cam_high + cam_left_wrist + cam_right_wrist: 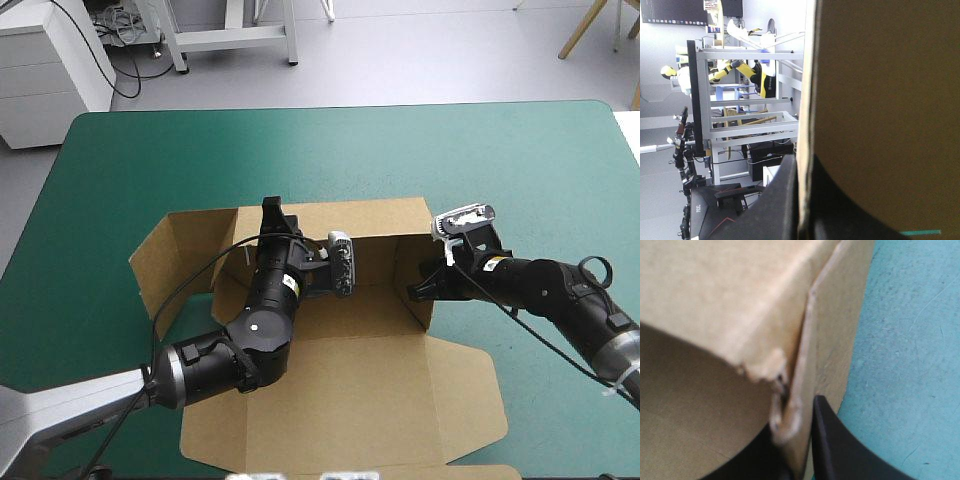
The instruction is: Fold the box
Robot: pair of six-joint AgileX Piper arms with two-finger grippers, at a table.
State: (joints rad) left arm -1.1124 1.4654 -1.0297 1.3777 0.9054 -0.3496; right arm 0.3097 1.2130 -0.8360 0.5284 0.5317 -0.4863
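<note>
Your left gripper (pixel 801 167) is clamped on the raised far wall of the brown box (pixel 350 385), one black finger on each side. Your right gripper (pixel 801 440) pinches the box's right wall in the same way. The box sits mid-table on the teal-green cover (pixel 470 160), its lid flat toward the near edge.

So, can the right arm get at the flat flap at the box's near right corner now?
Probably yes, once it lets go: the right gripper is shut on the raised right wall of the box. The flap lies flat and bare beside that arm, nothing over it.
</note>
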